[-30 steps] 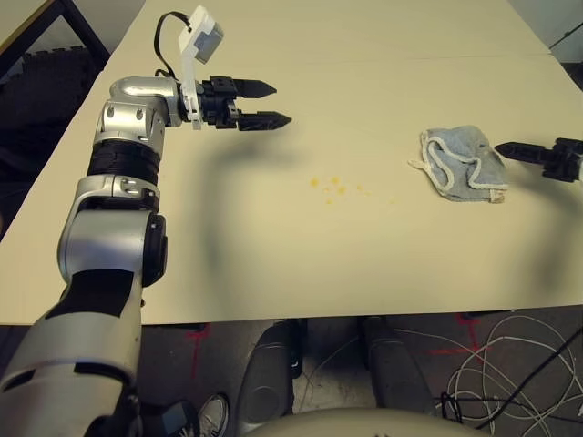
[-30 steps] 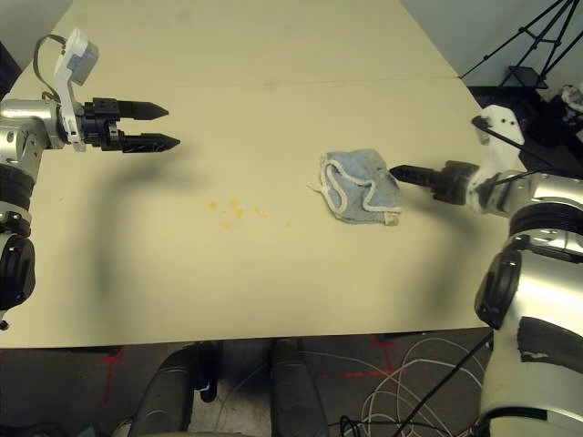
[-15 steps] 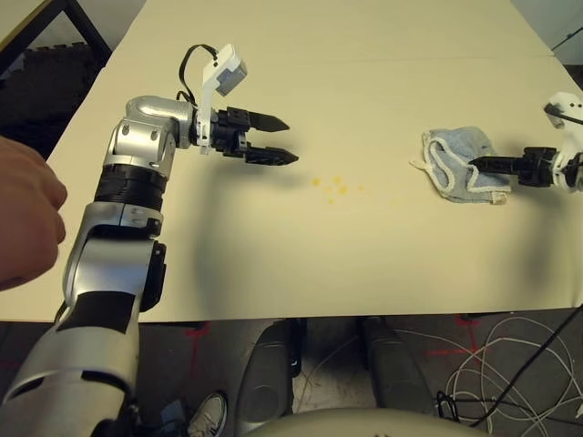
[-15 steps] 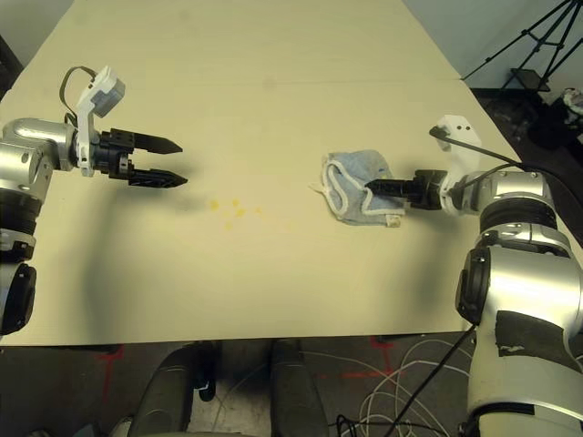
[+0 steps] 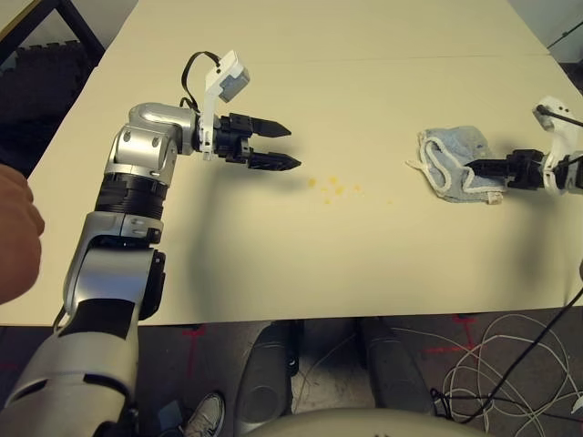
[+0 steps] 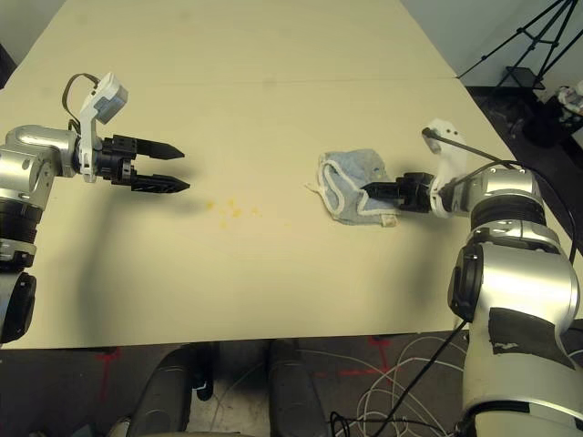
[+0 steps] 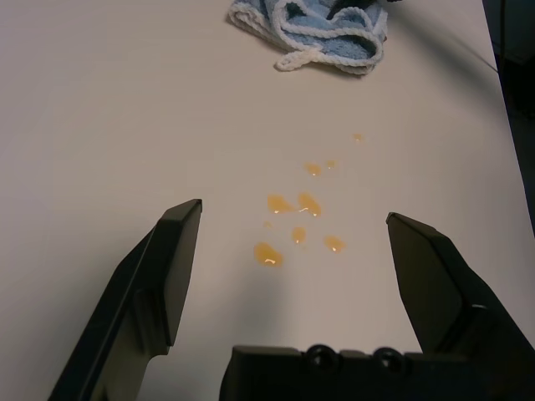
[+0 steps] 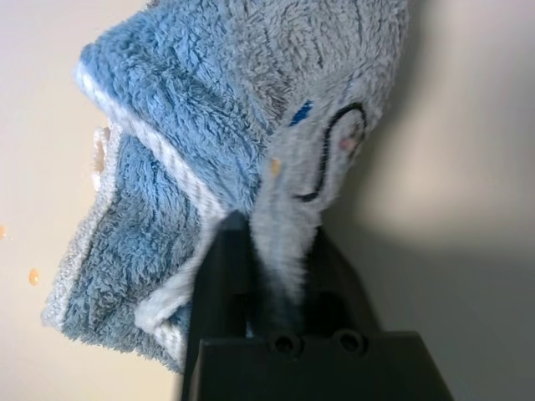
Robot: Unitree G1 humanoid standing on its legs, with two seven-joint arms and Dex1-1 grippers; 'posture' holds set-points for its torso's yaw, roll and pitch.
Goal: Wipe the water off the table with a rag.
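Gripping the grey-blue terry rag with white corded hem (image 6: 351, 173), the right jaws (image 8: 272, 276) are closed; left jaws (image 7: 292, 221) gape empty. Yellowish-orange droplets (image 5: 335, 190) lie left of the rag on the beige bench (image 5: 364, 273), wiping still undone.

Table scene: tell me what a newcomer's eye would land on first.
Probably the blue-grey rag with its white hem, lying at the robot's right, a fold pinched in the right gripper. Next, the yellow-orange droplets near mid-table, just beyond the open left gripper's tips.
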